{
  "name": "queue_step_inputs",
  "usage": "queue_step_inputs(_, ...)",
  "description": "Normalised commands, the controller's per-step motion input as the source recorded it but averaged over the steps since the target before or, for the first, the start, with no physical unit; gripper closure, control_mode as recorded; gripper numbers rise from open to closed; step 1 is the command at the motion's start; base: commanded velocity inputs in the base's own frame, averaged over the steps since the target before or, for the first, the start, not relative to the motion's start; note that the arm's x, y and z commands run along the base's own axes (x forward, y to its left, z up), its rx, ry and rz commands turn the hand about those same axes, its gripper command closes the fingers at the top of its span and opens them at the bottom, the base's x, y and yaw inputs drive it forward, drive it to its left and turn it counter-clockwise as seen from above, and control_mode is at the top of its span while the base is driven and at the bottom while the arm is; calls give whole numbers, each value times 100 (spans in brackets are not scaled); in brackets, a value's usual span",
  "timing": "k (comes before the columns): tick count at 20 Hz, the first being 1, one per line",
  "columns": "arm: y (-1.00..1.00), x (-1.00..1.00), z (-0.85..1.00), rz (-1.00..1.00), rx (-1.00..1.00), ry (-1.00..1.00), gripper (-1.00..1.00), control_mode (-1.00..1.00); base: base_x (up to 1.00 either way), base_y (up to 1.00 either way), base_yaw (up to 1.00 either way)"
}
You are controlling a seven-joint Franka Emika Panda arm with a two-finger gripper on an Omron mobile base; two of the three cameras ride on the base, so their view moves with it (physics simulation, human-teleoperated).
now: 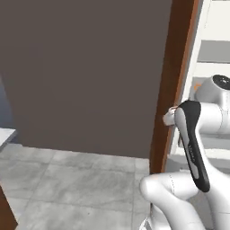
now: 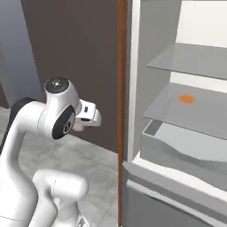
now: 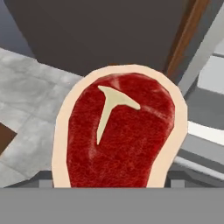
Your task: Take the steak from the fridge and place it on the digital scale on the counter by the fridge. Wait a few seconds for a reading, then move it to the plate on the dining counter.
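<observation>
Steak [image 3: 120, 133] is out of the fridge [image 2: 186, 115], held right up against the hand camera; the fingertips are hidden behind it, so by my read the gripper [image 2: 84, 120] is clamped on the steak. The hand sits left of the open fridge, beside the brown panel edge [image 2: 122, 88], over grey floor tiles [image 1: 67, 188]. The step in hand is the carry to the digital scale. Keep the wrist level, swing clear of the panel edge and move slowly. Set the steak flat and centred, then release.

glossy white rounded arm links, black joint caps, dark side panels.
</observation>
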Motion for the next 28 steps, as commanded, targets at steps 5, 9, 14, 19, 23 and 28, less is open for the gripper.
queue_step_inputs(5,0,0,0,0,0,0,100,100,31,54,82)
queue_step_inputs(9,0,0,0,0,0,0,100,100,43,36,87)
queue_step_inputs(14,0,0,0,0,0,0,100,100,27,22,81)
queue_step_inputs(19,0,0,0,0,0,0,100,100,0,17,74)
queue_step_inputs(23,0,0,0,0,0,0,100,100,-11,11,65)
queue_step_inputs(28,0,0,0,0,0,0,100,100,-14,10,59)
